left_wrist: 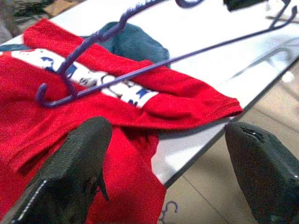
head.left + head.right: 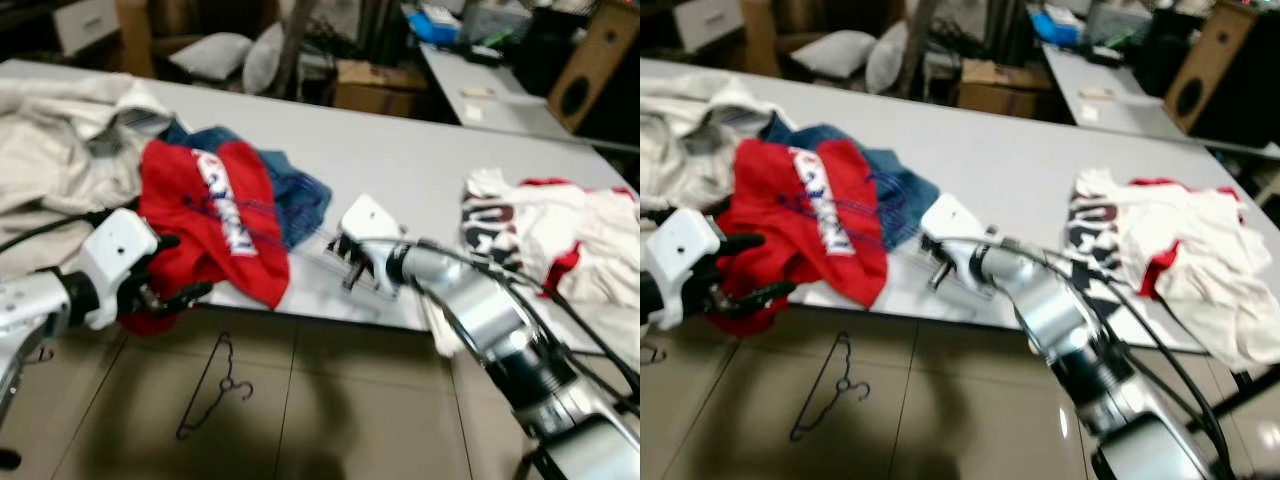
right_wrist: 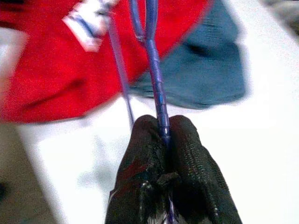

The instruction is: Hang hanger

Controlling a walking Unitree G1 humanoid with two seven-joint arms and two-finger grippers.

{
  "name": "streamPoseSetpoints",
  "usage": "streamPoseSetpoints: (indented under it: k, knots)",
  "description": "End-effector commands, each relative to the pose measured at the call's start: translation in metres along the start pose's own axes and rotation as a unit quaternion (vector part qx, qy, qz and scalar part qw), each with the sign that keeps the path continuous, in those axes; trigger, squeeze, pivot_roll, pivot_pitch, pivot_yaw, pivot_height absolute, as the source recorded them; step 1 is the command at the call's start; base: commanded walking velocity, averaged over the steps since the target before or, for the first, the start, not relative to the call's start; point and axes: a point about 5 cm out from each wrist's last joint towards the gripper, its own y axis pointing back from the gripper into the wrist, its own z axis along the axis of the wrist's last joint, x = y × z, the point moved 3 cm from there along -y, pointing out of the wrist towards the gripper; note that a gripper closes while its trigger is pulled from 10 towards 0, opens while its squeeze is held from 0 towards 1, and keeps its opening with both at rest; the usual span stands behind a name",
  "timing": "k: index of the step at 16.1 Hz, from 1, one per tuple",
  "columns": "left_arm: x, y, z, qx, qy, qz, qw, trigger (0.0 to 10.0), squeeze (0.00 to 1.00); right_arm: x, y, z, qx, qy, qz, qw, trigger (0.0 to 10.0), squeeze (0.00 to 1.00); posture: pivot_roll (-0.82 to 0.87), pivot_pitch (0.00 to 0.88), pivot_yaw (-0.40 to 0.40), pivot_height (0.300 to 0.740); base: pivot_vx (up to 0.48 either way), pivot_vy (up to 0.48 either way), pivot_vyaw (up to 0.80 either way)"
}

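— Head view? — The right gripper (image 2: 345, 262) is over the table (image 2: 420, 160) edge; the purple hanger (image 2: 235, 215) is held above the red shirt (image 2: 215, 215).
— Left wrist? — The left gripper (image 1: 168, 172) is spread apart near the shirt's hem.
— Right wrist? — Fingers (image 3: 187, 158) clamped on the hanger's wire.

A purple hanger (image 1: 154, 65) is held over a red shirt (image 2: 215, 215) with a white band of blue lettering, beside blue cloth (image 2: 300, 195). The table (image 2: 420, 160) is pale grey; the right garment (image 2: 560, 240) is white with red trim and dark print.
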Motion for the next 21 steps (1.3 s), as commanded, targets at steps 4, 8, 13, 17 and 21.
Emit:
streamPoseSetpoints:
  k: [4, 8, 13, 17, 21]
  knots:
    - [0.002, -0.005, 0.019, -0.057, 0.011, 0.046, 0.997, 10.0, 0.00, -0.084, 0.023, -0.004, -0.030, -0.044, -0.230, 0.972, 10.0, 0.00, 0.05, 0.000, -0.147, 0.740, 0.000, 0.000, 0.00]
    - [0.020, -0.017, 0.036, -0.111, 0.036, 0.115, 0.987, 10.0, 0.00, -0.082, 0.048, 0.001, -0.116, -0.118, -0.206, 0.965, 10.0, 0.00, 0.01, 0.000, -0.101, 0.740, 0.000, 0.000, 0.00]
    - [0.006, -0.044, 0.044, -0.137, 0.076, 0.162, 0.974, 10.0, 0.00, -0.064, 0.109, -0.039, -0.107, -0.223, -0.263, 0.933, 10.0, 0.00, -0.02, 0.000, -0.079, 0.740, 0.000, 0.000, 0.00]
    - [-0.018, -0.050, 0.027, -0.136, 0.137, 0.206, 0.959, 10.0, 0.00, -0.023, 0.108, -0.062, -0.056, -0.212, -0.281, 0.934, 10.0, 0.00, -0.03, 0.000, -0.081, 0.740, 0.000, 0.000, 0.00]
    - [-0.038, -0.054, 0.022, -0.126, 0.134, 0.210, 0.960, 10.0, 0.00, -0.007, 0.109, -0.069, -0.058, -0.220, -0.288, 0.930, 10.0, 0.00, 0.00, 0.000, -0.107, 0.740, 0.000, 0.000, 0.00]
